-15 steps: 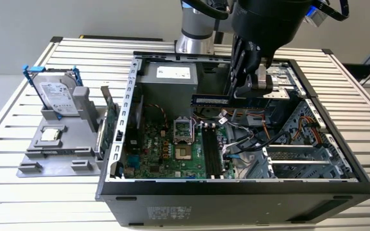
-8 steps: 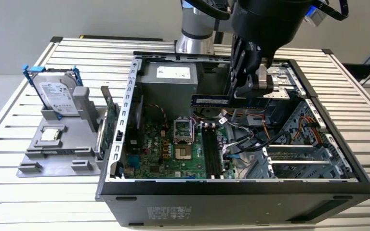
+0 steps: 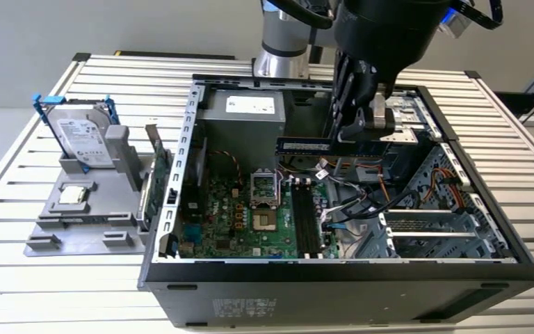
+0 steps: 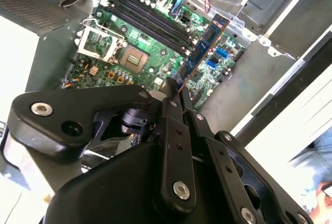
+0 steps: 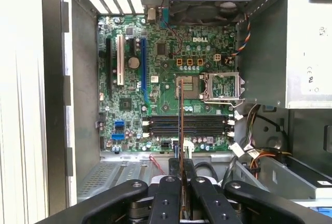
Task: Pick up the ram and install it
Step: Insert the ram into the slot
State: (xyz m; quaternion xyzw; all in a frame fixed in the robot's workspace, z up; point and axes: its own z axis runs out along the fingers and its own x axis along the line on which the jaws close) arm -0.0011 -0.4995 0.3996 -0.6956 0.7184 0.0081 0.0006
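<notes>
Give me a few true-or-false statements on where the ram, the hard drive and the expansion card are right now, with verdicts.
1. The gripper is shut on the ram. True.
2. The ram is seated in a memory slot. False: it hangs above the motherboard, and the memory slots are empty.
3. The hard drive lies inside the computer case. False: it stands in the grey holder outside the case, on the exterior view's left.
4. The expansion card stands outside the case, beside its wall. True.
</notes>
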